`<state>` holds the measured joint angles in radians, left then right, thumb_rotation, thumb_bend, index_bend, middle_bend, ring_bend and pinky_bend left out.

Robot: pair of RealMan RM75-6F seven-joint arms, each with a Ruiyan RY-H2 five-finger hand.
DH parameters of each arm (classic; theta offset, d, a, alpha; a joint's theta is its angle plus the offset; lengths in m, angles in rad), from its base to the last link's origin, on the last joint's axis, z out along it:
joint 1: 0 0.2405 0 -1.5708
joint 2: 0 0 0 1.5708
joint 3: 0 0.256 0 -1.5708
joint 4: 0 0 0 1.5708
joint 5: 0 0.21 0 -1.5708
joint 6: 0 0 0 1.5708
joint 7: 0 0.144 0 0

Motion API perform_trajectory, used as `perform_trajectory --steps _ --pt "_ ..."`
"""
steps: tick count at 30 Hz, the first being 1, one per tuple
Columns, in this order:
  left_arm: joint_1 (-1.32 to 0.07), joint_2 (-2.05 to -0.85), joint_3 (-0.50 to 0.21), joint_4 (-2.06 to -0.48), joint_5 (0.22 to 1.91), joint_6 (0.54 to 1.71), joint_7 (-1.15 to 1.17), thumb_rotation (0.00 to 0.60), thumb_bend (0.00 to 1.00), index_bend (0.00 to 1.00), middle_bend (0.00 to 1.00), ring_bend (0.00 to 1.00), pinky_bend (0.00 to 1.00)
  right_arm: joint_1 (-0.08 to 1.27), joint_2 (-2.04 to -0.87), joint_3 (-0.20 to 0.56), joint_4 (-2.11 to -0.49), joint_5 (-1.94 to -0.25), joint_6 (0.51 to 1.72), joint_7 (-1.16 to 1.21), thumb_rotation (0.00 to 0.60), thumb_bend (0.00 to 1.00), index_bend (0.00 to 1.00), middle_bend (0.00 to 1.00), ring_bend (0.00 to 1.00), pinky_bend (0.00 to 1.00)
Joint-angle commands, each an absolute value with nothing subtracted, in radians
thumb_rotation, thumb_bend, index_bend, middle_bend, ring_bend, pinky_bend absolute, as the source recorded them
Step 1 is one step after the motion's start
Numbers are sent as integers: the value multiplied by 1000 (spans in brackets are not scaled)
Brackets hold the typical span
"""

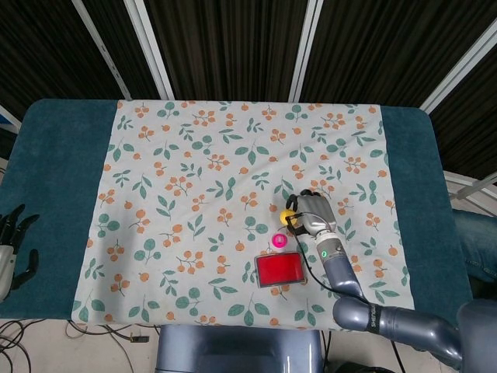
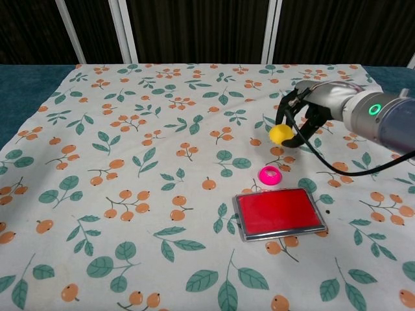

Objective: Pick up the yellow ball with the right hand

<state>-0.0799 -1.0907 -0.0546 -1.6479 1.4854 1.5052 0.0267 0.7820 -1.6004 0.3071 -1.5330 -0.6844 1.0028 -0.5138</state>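
Observation:
The small yellow ball [image 2: 280, 133] hangs above the floral cloth, pinched in the fingers of my right hand [image 2: 303, 113]. From the head view the ball [image 1: 288, 214] shows at the left side of that hand [image 1: 310, 212], only part of it covered by the fingers. My left hand [image 1: 11, 247] hovers over the table's left end with its fingers apart, holding nothing.
A pink ring-shaped toy [image 2: 269, 173] lies on the cloth just below the lifted ball. A red rectangular case [image 2: 279, 213] with a silver rim sits in front of it. The floral cloth [image 2: 130, 162] covers the teal table [image 1: 54, 155].

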Motion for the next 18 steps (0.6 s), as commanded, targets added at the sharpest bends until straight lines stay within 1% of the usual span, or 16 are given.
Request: perform_trajectory --steps 1,9,18 --pt "-79 -1091 -54 -1650 1487 1507 28 600 553 144 0 59 43 754 -1508 348 -1631 -689 994 -448 600 390 518 507 211 225" --pt "-77 -1092 -52 -1648 1491 1512 30 600 553 144 0 59 43 751 -1347 385 -1777 -652 939 -398 600 390 518 506 211 225" --pt "-74 -1091 -52 -1647 1494 1518 25 600 553 145 0 59 43 749 -1234 410 -1910 -679 968 -361 600 389 518 507 210 225"
